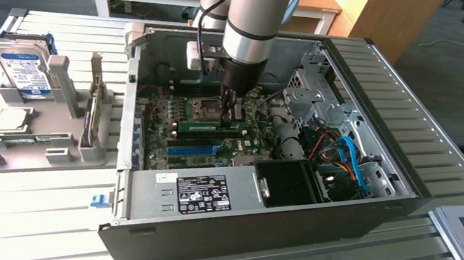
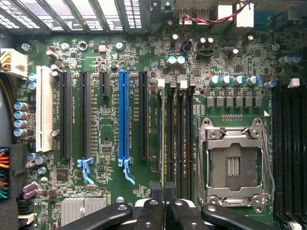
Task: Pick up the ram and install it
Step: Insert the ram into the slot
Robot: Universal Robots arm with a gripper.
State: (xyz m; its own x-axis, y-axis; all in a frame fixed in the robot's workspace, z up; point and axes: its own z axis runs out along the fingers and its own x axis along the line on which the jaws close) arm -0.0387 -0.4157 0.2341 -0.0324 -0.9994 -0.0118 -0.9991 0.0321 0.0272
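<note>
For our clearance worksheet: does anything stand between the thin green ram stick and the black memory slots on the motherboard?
Nothing visible does. The gripper holds the thin green ram stick edge-on along the black memory slots, beside the silver processor socket; no cable or part crosses them.

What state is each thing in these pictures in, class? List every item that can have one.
computer case: open, lying on its side.
gripper: shut on the ram.
ram: gripped, edge-on along the memory slots.
processor socket: empty.
hard drive: upright in the grey holder.
</note>
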